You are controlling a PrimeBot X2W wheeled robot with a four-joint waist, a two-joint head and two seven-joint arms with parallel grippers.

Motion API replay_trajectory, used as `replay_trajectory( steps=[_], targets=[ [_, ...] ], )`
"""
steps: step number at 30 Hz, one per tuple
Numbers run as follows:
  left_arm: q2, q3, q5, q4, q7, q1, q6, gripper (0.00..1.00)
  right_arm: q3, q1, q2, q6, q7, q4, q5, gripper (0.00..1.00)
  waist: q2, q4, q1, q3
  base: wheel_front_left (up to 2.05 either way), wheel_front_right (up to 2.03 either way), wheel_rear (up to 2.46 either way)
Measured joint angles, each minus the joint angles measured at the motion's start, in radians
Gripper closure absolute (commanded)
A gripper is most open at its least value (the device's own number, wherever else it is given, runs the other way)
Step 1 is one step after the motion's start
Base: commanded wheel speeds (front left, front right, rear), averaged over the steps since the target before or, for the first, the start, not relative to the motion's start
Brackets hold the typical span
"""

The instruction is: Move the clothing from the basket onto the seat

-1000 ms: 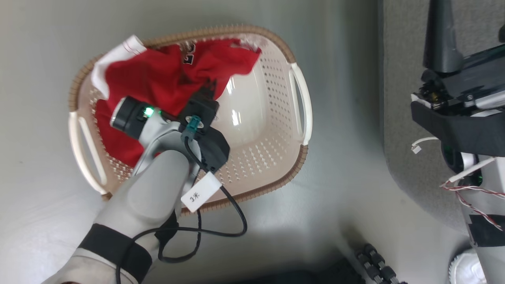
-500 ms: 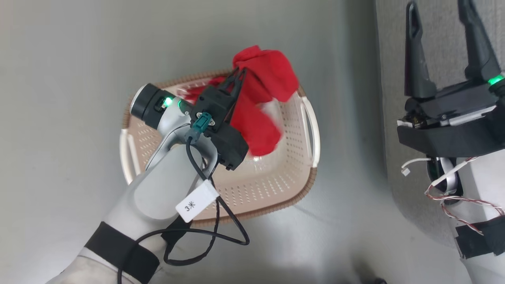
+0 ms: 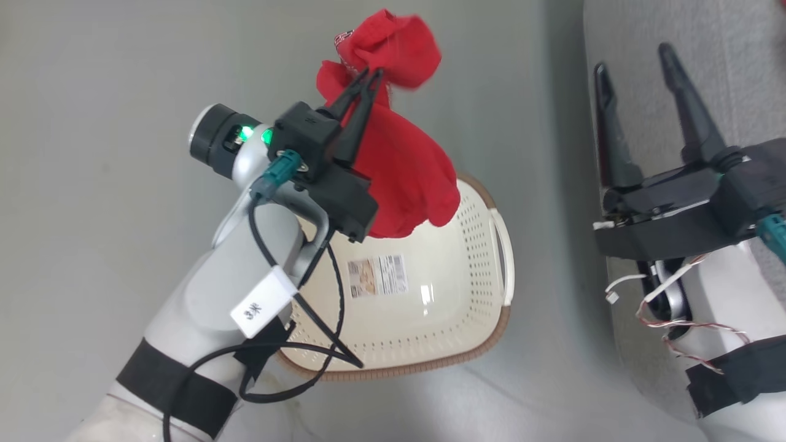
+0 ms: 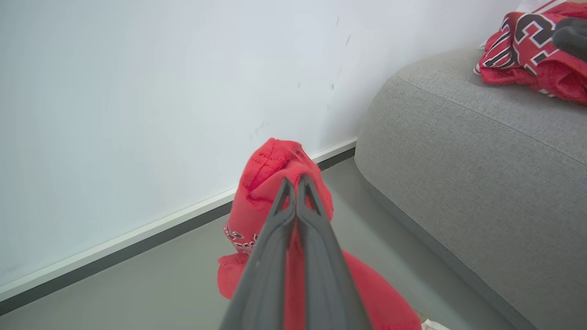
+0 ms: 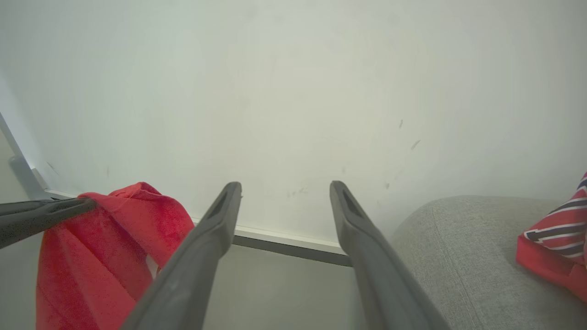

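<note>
Clothing [image 3: 408, 172] hangs pinched between the left jaws, apparently over the basket [image 3: 466, 264]; right jaws spread wide.

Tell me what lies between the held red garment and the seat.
Bare grey floor separates the garment from the seat, in the head and left wrist views.

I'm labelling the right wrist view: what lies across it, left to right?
left gripper, the red garment it holds, right gripper with fingers open, grey seat, striped red garment on the seat.
</note>
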Motion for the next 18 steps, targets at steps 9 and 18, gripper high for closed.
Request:
replay_trajectory(
  steps=[9,18],
  targets=[
    [0.014,0.025,-0.026,-0.004,0.0,0.0,-0.022,1.0,0.036,0.015,0.04,0.033,0.0,0.08,0.008,0.0,0.0,0.02,0.0,-0.115,0.0,0.0,0.0],
    [0.009,0.031,-0.055,0.008,0.0,0.001,-0.04,1.0,0.091,0.024,0.066,0.08,0.001,0.177,0.008,0.0,0.0,0.025,0.0001,-0.244,0.0,0.0,0.0]
  ],
)
